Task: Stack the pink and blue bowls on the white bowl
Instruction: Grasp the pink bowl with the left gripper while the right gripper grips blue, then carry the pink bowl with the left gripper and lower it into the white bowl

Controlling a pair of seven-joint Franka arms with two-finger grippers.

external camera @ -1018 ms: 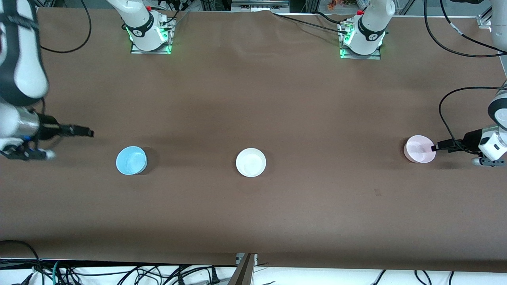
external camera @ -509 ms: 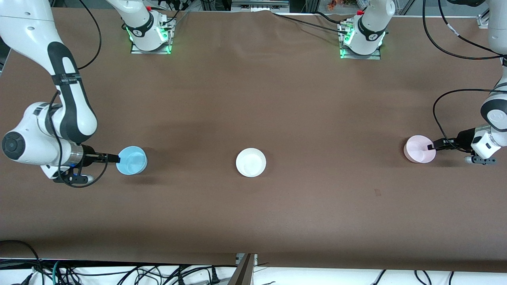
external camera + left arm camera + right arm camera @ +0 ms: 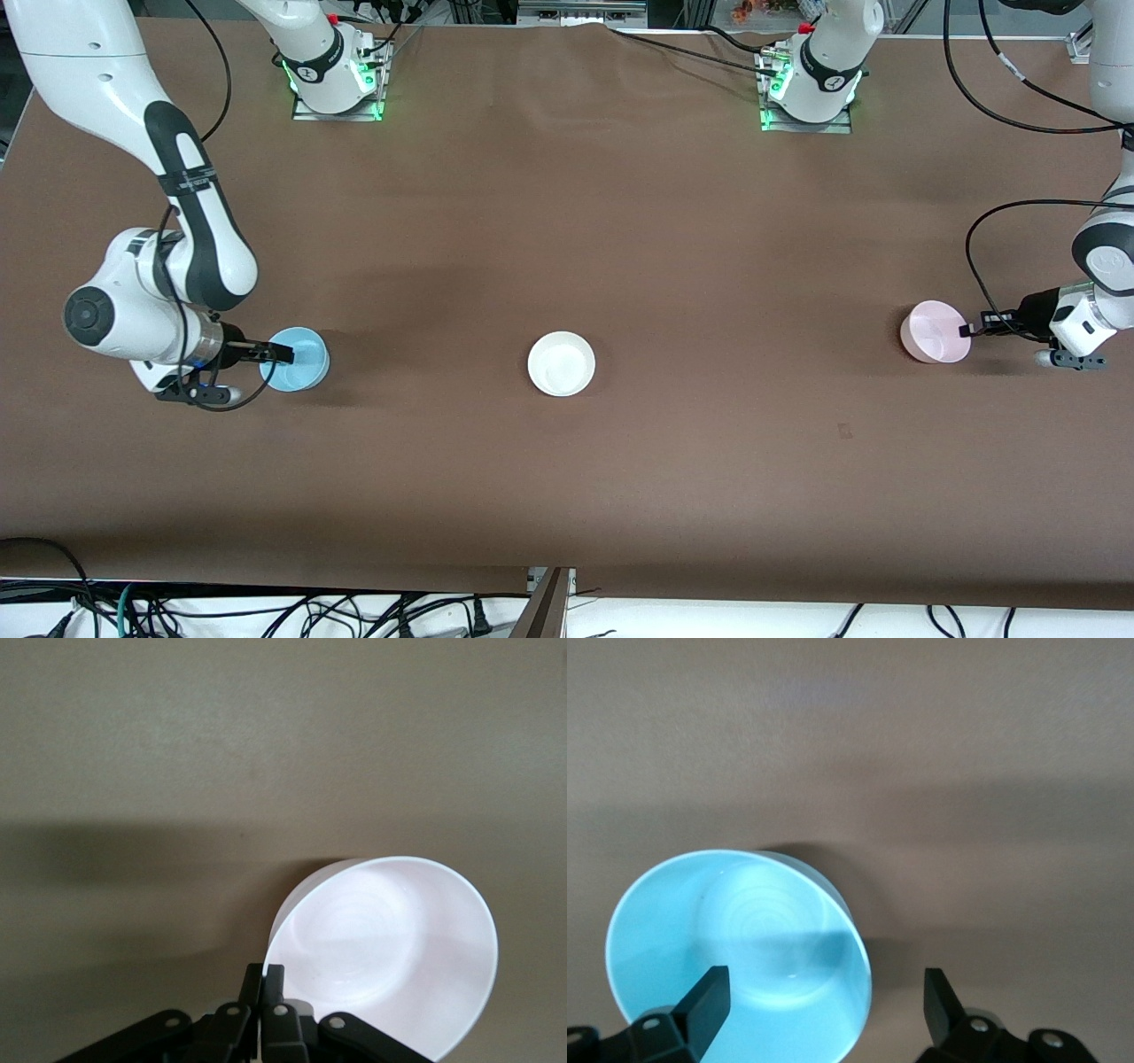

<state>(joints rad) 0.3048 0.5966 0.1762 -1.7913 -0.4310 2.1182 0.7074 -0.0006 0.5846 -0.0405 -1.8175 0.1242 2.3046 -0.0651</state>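
You have three bowls on the brown table (image 3: 620, 221), strung in a row. The white bowl (image 3: 561, 363) sits at the middle, upright and alone. From it, the blue bowl (image 3: 299, 359) lies at nine o'clock, toward the right arm's end of the table, and the pink bowl (image 3: 935, 331) lies at three o'clock, toward the left arm's end, well apart from it.

Your right gripper (image 3: 282, 354) is at the blue bowl's rim. In the right wrist view its fingers (image 3: 709, 997) stand wide apart, one over the inside of the bowl (image 3: 740, 943), the other outside the wall; it grips nothing.

Your left gripper (image 3: 968, 330) is at the pink bowl's rim. In the left wrist view its fingers (image 3: 252, 988) are pressed together on the rim of that bowl (image 3: 385, 943), clamping the wall between them. The bowl looks slightly tilted there.
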